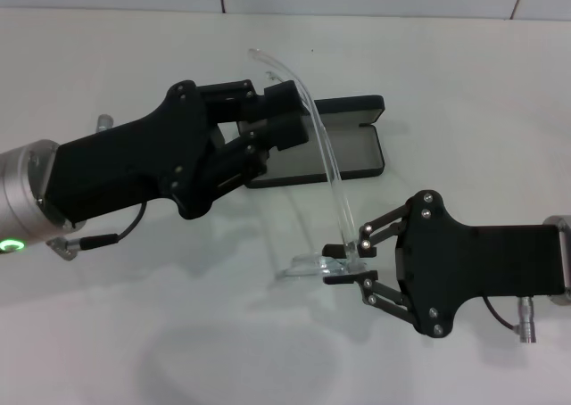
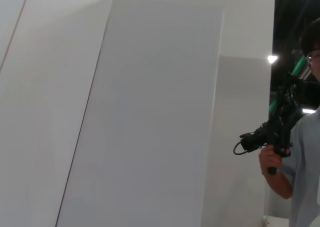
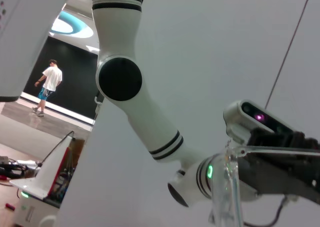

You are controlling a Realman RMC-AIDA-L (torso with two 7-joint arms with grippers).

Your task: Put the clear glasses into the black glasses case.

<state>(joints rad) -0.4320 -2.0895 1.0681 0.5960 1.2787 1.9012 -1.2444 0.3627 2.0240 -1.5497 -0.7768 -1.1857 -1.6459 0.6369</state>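
**A:** Clear plastic, thin and springy: from the head view we judge the clear glasses [image 1: 323,169] light, a little slippery and easy to twist out of shape. Our left gripper [image 1: 287,119] is clamped on one thin arm of them, up over the black glasses case [image 1: 343,146]. Our right gripper [image 1: 350,260] has its fingers pinched around the front of the frame, well above the white table [image 1: 134,334].

**B:** We'd hold it by the frame edge and the arm, as now, with gentle pressure; the lenses would smear and slide. The case lies open, grey lining up, but our left arm covers its near end, and the far lens nearly vanishes against the table.

**A:** From the left wrist view we learn nothing about the job: only pale wall panels [image 2: 150,117] and a person with a camera [image 2: 295,152] off at the edge. No fingers, no glasses, no case.

**B:** The right wrist view looks up past a sliver of the clear frame [image 3: 227,197] to our left arm [image 3: 150,122] and its wrist. The case is out of sight there, and our right fingers don't show.
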